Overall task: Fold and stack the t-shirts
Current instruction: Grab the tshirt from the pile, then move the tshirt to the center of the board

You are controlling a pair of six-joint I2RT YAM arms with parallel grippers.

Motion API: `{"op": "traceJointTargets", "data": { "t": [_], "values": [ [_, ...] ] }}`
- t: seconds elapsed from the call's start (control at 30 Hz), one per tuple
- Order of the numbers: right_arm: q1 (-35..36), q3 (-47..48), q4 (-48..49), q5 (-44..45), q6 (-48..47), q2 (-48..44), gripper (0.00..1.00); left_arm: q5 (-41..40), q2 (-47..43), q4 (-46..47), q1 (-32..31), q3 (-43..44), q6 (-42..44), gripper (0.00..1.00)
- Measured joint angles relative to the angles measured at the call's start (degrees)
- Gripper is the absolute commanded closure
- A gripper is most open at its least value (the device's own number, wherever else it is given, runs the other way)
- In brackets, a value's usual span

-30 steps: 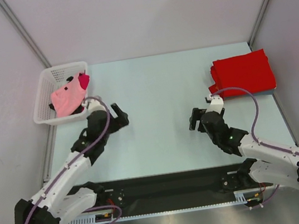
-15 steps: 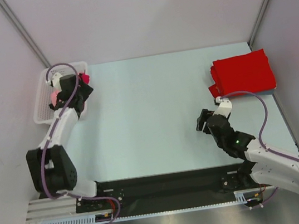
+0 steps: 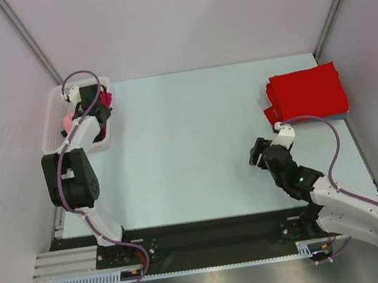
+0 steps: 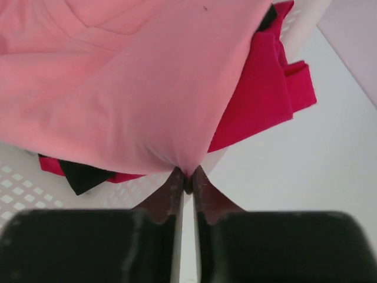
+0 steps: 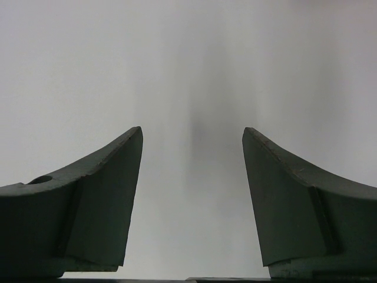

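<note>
In the basket (image 4: 23, 188), the pink t-shirt (image 4: 118, 76) is being pinched by the left gripper (image 4: 187, 180), the right gripper (image 5: 191, 194) spread. Lifting out is likely being called for.

Pale blue table (image 3: 195, 133) enclosed by plain, seemingly lilac-white walls (image 3: 177, 15).

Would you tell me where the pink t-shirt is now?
The pink t-shirt lies in the white basket at the table's far left corner, over a red t-shirt, its edge pinched by the left end effector in the left wrist view.
</note>
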Motion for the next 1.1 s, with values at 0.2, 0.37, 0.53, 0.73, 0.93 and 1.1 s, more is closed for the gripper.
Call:
{"op": "traceJointTargets", "data": {
  "t": [0.2,0.37,0.53,0.73,0.93,1.1],
  "values": [
    [-0.09,-0.02,0.37,-0.02,0.0,-0.22,0.28,-1.36,-0.94,-2.27,0.55,0.87,0.33,1.0],
    [-0.17,-0.02,0.5,-0.24,0.0,-0.22,0.28,-3.74,-7.8,-5.25,0.61,0.85,0.96,1.0],
    [-0.17,-0.02,0.74,-0.66,-0.02,-0.31,0.28,-2.32,-21.55,-6.1,0.76,0.85,2.01,1.0],
    [-0.31,-0.02,1.2,-1.05,-0.04,-0.31,0.27,8.85,-33.33,-5.31,-3.58,5.22,2.91,1.0],
    [-0.66,-0.02,1.16,-0.98,-0.02,-0.31,0.28,21.16,-33.92,-0.83,-24.24,8.79,1.68,1.0],
    [-1.42,-0.02,1.03,-0.83,0.02,-1.11,0.28,34.91,-26.58,2.05,-31.91,14.01,-1.25,1.0]
  ]
}}
